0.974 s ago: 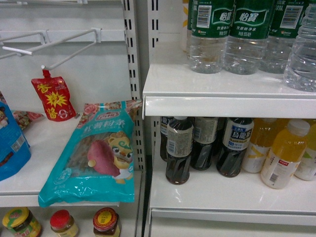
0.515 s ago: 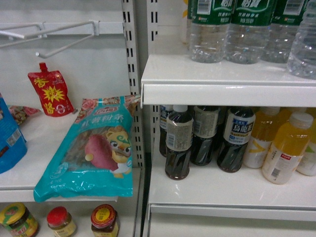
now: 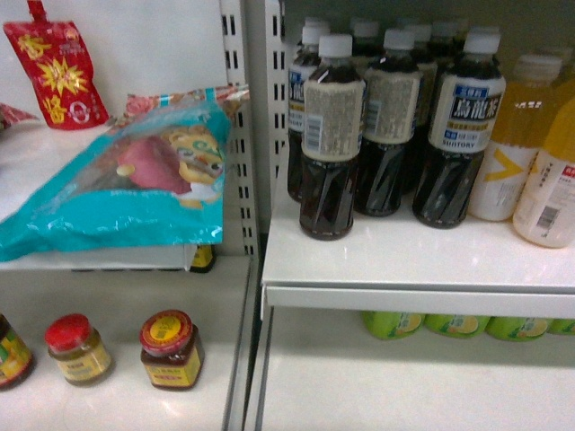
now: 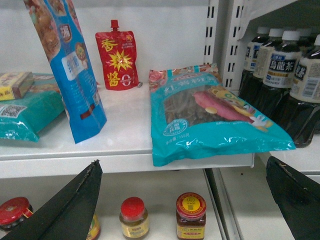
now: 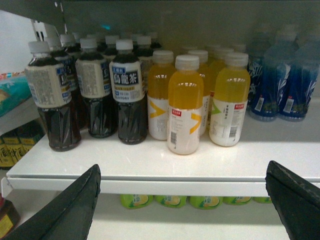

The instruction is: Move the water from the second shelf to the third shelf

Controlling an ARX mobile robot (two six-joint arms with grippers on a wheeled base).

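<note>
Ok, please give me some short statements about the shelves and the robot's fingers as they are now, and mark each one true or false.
1. The dark tea bottles stand left of the yellow drink bottles in the right wrist view. True.
2. The left gripper holds the teal snack bag. False: its fingers are spread open below the bag, touching nothing.
3. The red sauce pouch stands upright against the back wall. True.
4. Green-labelled water bottles show in the head view. False: none appear in it.
5. The right gripper is open and empty. True.
</note>
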